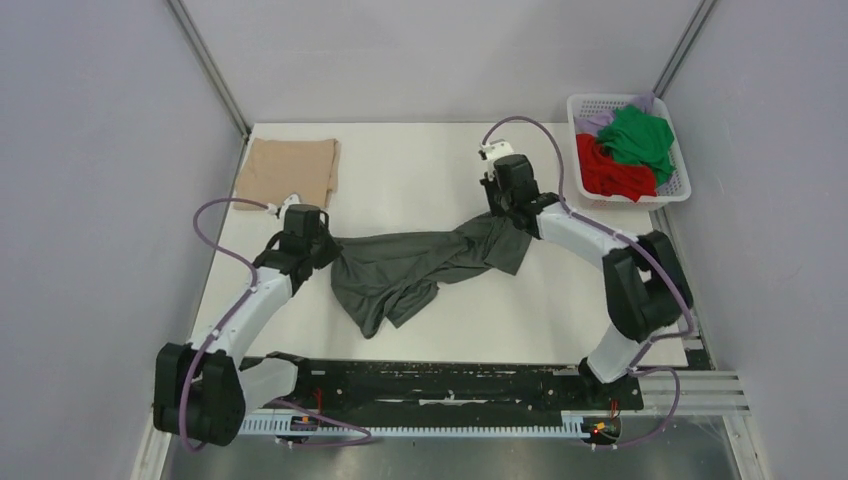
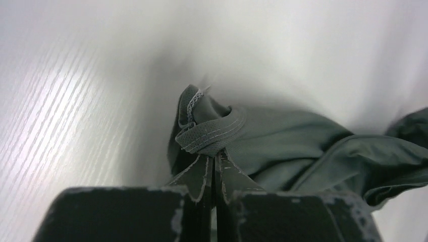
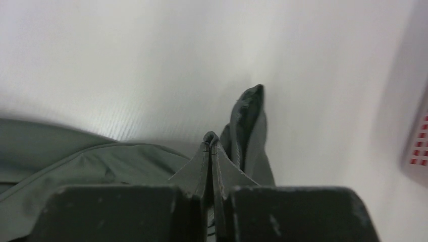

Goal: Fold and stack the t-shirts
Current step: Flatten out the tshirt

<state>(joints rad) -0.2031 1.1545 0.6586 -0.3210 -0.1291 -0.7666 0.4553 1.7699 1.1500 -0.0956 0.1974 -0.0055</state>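
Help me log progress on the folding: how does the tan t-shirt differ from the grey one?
The tan t-shirt lies folded flat at the far left of the table; the grey t-shirt is crumpled mid-table. No gripper touches the tan one; the left gripper and right gripper each pinch an end of the grey one. Both are on the table, out of the basket.

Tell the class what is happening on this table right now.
Two robot arms are handling a dark grey t-shirt. The left claw and right claw are each shut on an edge of it; it is crumpled, not yet folded. A tan shirt lies folded at the far left; a red shirt and a green shirt sit in the white basket.
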